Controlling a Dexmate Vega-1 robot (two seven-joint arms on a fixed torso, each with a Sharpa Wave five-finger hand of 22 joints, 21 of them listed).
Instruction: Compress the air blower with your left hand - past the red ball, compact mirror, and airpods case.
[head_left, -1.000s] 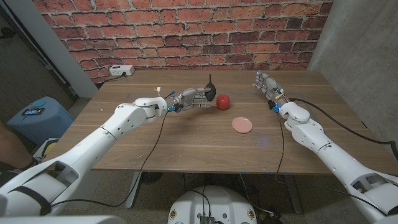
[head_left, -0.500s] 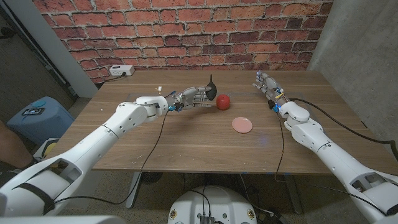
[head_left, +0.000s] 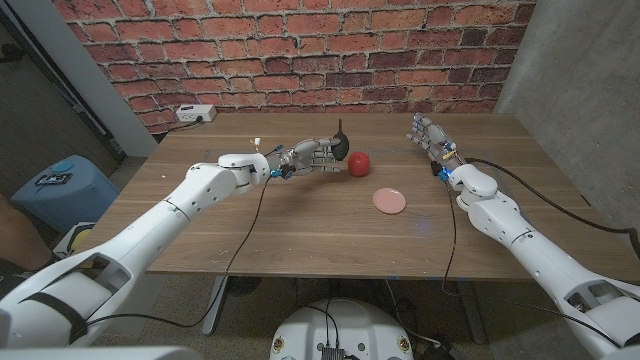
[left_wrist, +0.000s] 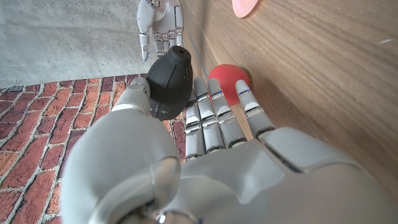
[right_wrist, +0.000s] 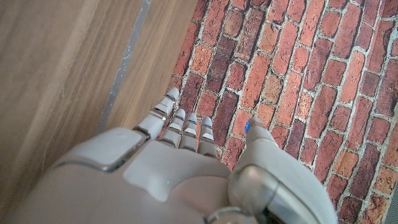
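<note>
Two hands work over the wooden surface (head_left: 300, 225). At about 11 o'clock, the left hand (head_left: 312, 156) grips the black air blower (head_left: 338, 148), thumb and fingertips pinching its bulb. The red ball (head_left: 358, 162) sits just beside it, the pink mirror (head_left: 389, 201) nearer centre. At 1 o'clock, the right hand (head_left: 428, 135) holds nothing, fingers apart.

Matt black rubbery air blower (left_wrist: 169, 83), smooth red ball (left_wrist: 227, 82), wood-grain table (head_left: 300, 215), rough brick wall (head_left: 300, 50)
</note>
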